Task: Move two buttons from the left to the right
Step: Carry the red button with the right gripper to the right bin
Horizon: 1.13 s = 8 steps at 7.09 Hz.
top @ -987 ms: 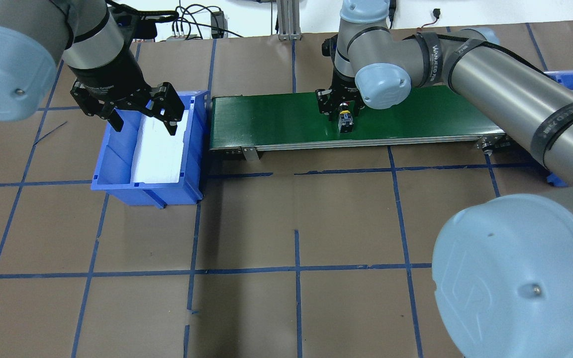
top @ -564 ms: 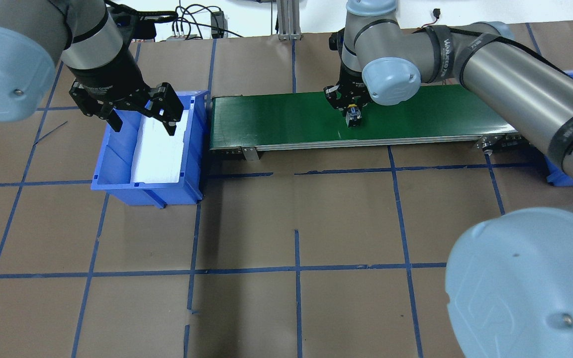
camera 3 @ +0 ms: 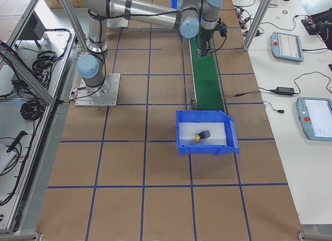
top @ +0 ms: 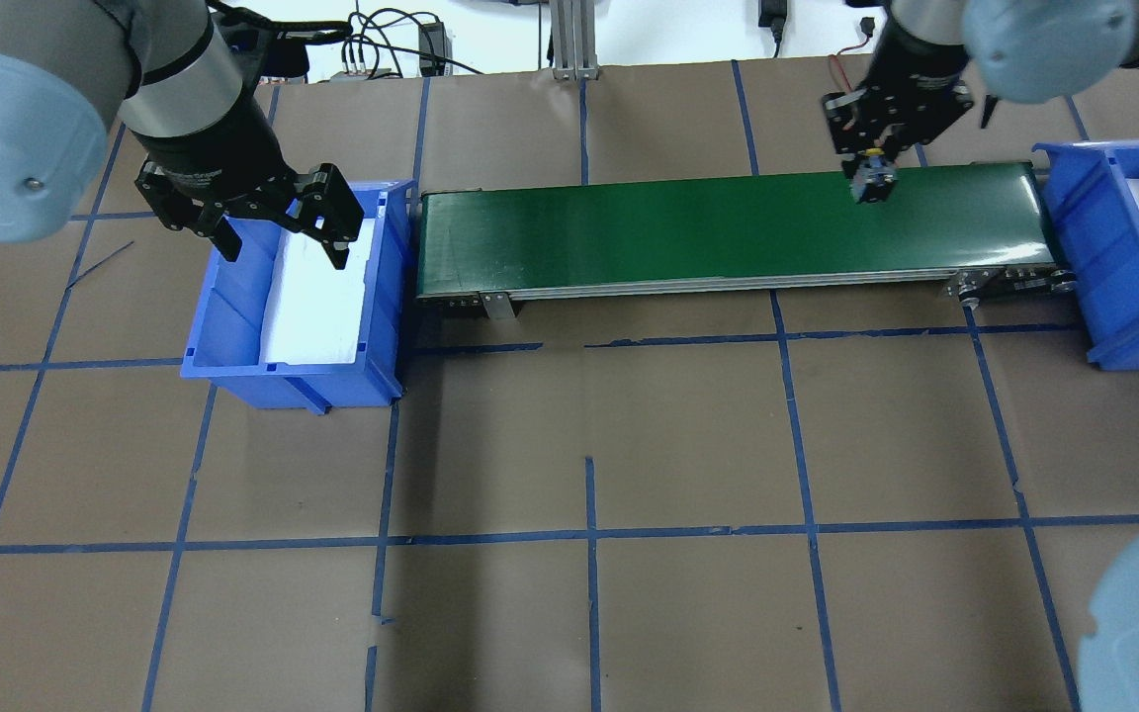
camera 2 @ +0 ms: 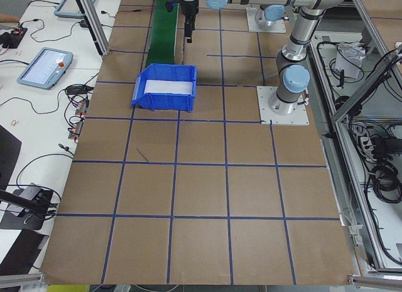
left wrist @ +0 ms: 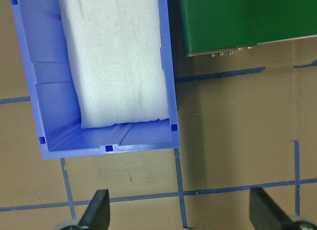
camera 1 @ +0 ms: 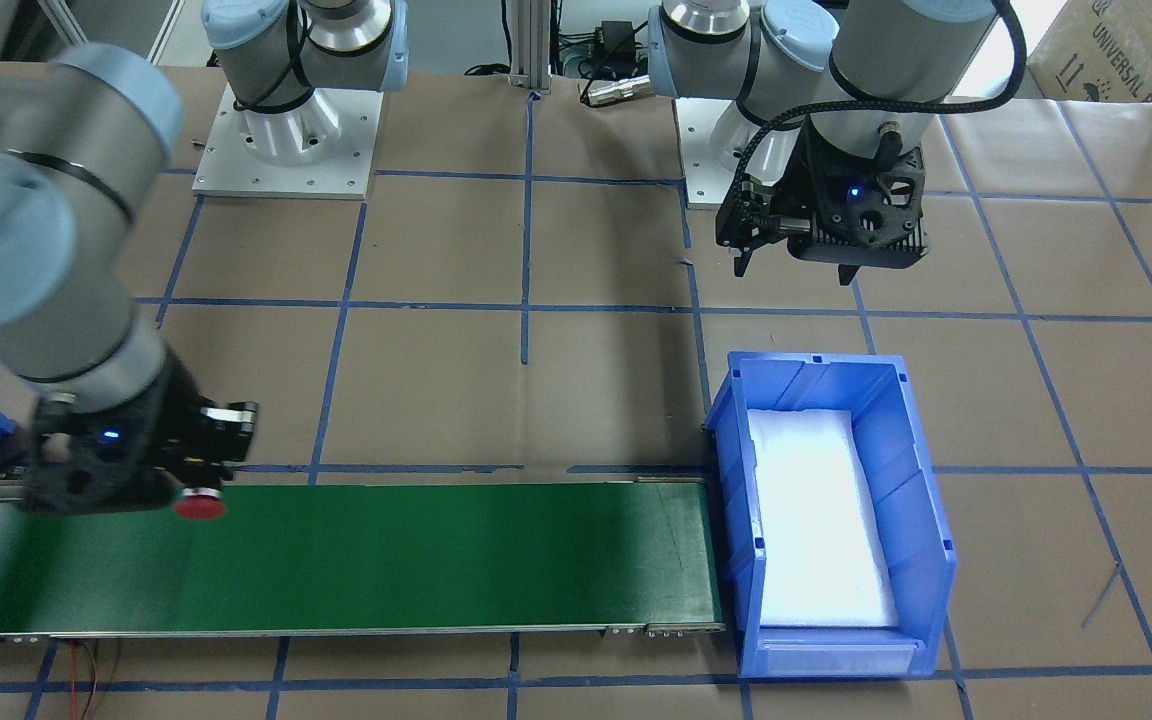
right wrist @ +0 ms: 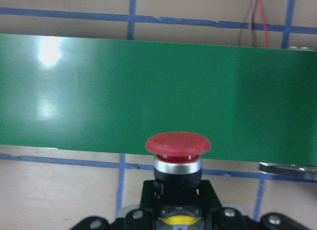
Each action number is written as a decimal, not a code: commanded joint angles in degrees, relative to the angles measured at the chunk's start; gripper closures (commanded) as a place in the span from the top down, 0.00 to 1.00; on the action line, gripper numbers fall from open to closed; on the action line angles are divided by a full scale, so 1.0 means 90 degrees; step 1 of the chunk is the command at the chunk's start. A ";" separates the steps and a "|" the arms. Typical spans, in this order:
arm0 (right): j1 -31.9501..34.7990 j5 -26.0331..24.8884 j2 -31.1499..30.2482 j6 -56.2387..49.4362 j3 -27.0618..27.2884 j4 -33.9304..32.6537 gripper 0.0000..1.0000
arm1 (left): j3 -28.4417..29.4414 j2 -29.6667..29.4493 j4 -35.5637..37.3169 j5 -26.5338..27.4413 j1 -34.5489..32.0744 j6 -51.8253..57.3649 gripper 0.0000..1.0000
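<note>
Only partly visible, red button (right wrist: 178, 143) clamped in right tool (top: 872, 170); left tool (top: 285, 245) wide.

Conveyor (top: 678, 232) between left bin (top: 223, 307) and right bin (top: 1084, 257); one button (camera 3: 204, 134) inside right bin, other button (right wrist: 178, 143) above conveyor's right end.

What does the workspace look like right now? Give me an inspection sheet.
Surface: brown table with a blue tape grid; green conveyor belt between two blue bins.
Job's things: red button held over the belt near its right end; yellow button lying in the right bin; left bin shows only white foam.
Clutter: nothing seen.
Grippers: left gripper open over the left bin; right gripper shut on the red button.
Cables: cable bundle at the table's far edge.
Surroundings: teach pendants on side benches.
</note>
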 commanded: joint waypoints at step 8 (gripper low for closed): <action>-0.2712 -0.0364 0.2231 -0.3657 -0.1513 -0.0517 0.18 | -0.0009 0.0020 -0.0047 -0.0009 0.0035 0.0002 1.00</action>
